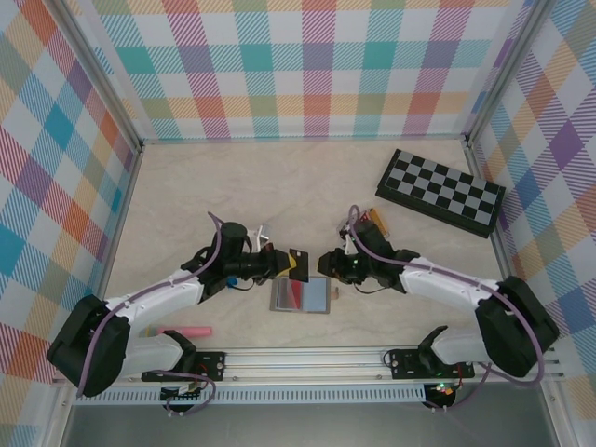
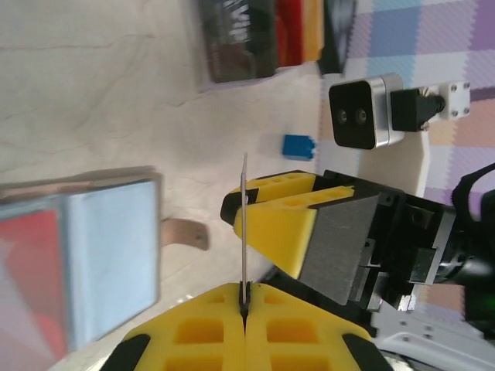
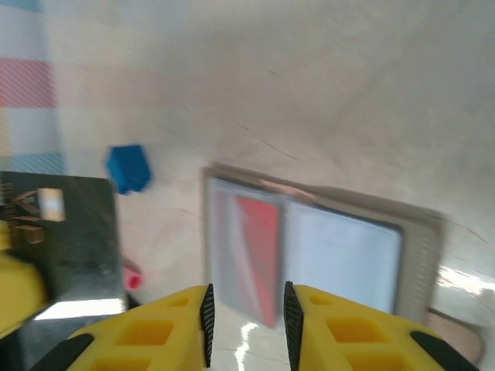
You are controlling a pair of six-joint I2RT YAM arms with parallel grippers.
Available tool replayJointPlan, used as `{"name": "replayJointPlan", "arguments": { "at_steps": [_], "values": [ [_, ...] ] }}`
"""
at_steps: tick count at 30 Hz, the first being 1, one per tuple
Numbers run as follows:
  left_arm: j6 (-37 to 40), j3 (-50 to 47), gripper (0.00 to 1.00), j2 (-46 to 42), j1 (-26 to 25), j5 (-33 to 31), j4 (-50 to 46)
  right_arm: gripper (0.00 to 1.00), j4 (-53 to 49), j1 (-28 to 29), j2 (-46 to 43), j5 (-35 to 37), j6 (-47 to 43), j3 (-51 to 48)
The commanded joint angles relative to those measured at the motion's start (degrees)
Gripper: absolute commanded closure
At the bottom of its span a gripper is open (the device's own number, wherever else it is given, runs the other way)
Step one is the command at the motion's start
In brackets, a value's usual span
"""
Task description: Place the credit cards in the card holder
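The left gripper (image 2: pixel 244 303) is clenched on one edge of a thin black rectangular plastic card (image 3: pixel 68 236), which it holds raised above the pale table (image 1: pixel 233 186). The right gripper (image 3: pixel 246 313) faces it close by, jaws parted with nothing between them. The flat grey folding card holder (image 1: pixel 301 295) lies open just below both grippers, with a red card (image 3: pixel 259 239) showing inside. For clean insertion, tilt the black card's free edge toward an empty slot mouth, square it to the slot, then slide it in at a shallow angle. The right gripper may steady the holder.
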Motion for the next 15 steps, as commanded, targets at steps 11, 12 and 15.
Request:
{"name": "replayJointPlan", "arguments": {
  "at_steps": [11, 12, 15],
  "values": [
    [5.37, -6.21, 1.0, -0.38, -7.82, -12.73, 0.6, 0.73, -11.85, 2.8, 7.32, 7.94, -2.82, 2.96],
    [5.5, -6.46, 1.0, -0.12, -8.23, -13.05, 1.18, 0.73, -11.66, 2.8, 7.14, 7.94, -2.69, 2.55],
    [5.99, -6.91, 1.0, 0.63, -9.01, -13.71, 2.25, 0.75, -11.09, 2.8, 7.25, 7.24, -2.77, 1.79]
  ]
}}
